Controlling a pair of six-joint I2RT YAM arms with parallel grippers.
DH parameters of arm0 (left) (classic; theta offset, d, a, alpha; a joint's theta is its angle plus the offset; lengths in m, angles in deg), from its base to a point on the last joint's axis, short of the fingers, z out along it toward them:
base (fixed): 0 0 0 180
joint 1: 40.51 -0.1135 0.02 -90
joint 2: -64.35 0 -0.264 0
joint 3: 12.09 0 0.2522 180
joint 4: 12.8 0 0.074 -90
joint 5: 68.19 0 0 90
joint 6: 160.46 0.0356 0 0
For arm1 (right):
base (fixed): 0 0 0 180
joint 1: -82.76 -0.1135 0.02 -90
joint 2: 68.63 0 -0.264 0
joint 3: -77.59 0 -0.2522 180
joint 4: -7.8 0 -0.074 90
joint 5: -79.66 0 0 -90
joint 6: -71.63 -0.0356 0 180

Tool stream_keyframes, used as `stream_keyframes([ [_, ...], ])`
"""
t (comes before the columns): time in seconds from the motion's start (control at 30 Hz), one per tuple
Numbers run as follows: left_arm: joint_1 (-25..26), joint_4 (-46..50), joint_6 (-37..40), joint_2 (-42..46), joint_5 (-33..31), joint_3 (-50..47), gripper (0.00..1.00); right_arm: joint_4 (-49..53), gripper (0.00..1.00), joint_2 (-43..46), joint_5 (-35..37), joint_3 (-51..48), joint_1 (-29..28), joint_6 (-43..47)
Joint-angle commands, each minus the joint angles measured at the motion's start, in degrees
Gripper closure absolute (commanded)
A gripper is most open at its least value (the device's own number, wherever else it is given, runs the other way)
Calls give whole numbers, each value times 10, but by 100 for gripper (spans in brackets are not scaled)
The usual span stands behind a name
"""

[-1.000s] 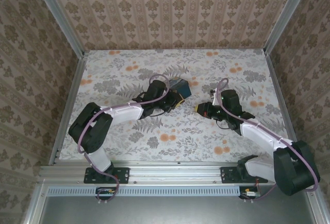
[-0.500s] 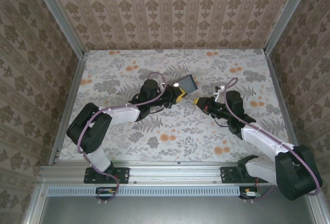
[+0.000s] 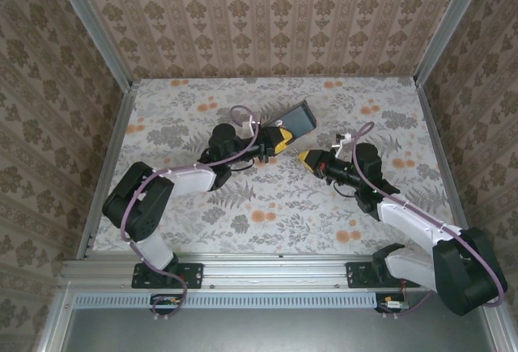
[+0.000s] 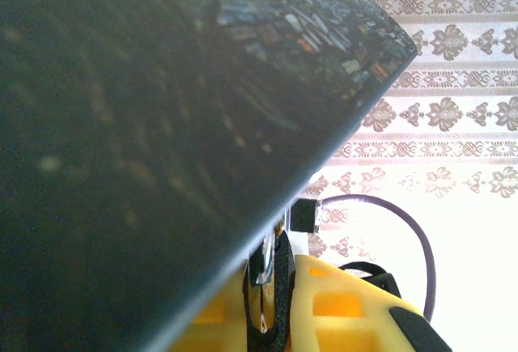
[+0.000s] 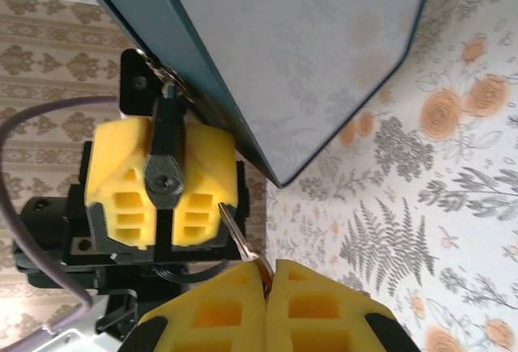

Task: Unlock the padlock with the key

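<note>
I clamp the padlock [image 5: 165, 180] between the narrowly set yellow fingers [image 5: 121, 182] of my left end effector [image 3: 276, 140]. It seems to be held clear of the tabletop [image 3: 267, 206] and turned so its round keyhole face looks straight at my other arm, which spares the key any awkward reach around. A flat dark panel [image 5: 307, 53] juts up beside the lock; how it is attached I cannot tell. My right end effector [image 5: 267, 287] is pinched tight on the key [image 5: 237, 237], its blade pointing at the lock, the tip short of the keyhole and off to one side. I judge it needs lining up before it goes in.
</note>
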Motion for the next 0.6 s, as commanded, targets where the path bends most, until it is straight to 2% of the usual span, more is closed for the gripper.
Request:
stream_keyframes([
  [0.0, -6, -81, -1, 26, 22, -3, 100, -54, 100, 3, -19, 7, -3, -27],
  [0.3, -18, -84, 0, 32, 26, -9, 100, -14, 100, 37, -30, 10, -8, -11],
  [0.57, -18, -90, 0, 38, 22, -17, 100, -15, 100, 22, -15, 30, -15, 3],
])
